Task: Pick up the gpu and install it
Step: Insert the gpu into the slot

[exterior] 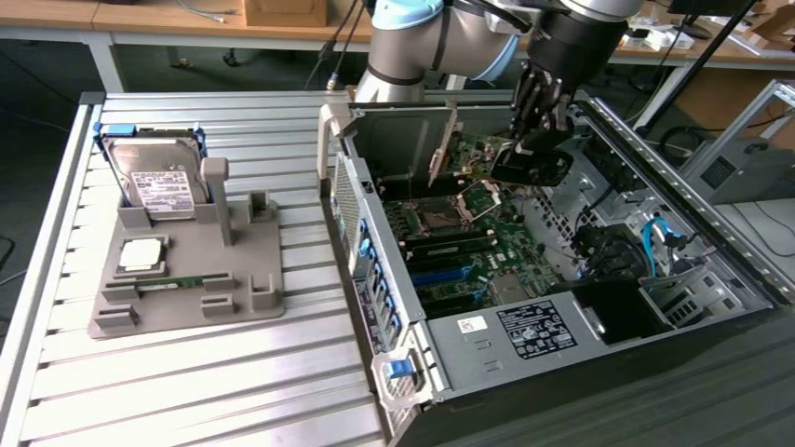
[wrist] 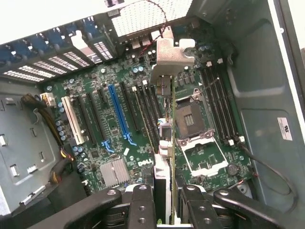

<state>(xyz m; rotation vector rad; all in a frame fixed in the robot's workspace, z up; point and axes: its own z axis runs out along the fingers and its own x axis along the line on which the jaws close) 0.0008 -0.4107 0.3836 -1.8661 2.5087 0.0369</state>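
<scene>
The gripper (wrist: 167, 212) is partly closed, its fingers (wrist: 142, 210) clamped on either face of the gpu (wrist: 163, 176), which is held edge-on inside the open computer case (exterior: 522, 335). The card's long axis runs away from the gripper toward the case's rear wall, silver bracket (wrist: 172, 55) leading. It hangs above the motherboard (wrist: 109, 129), at an angle to the slots beside the blue slot (wrist: 119, 112).

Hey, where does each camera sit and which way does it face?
Exterior view: off the arm, high, looking down on the open computer case and parts tray; the arm shows.
Wrist view: on the wrist, looking into the case at the motherboard; the pincer shows, clamped on the graphics card.
Shared: case, motherboard, graphics card.
</scene>
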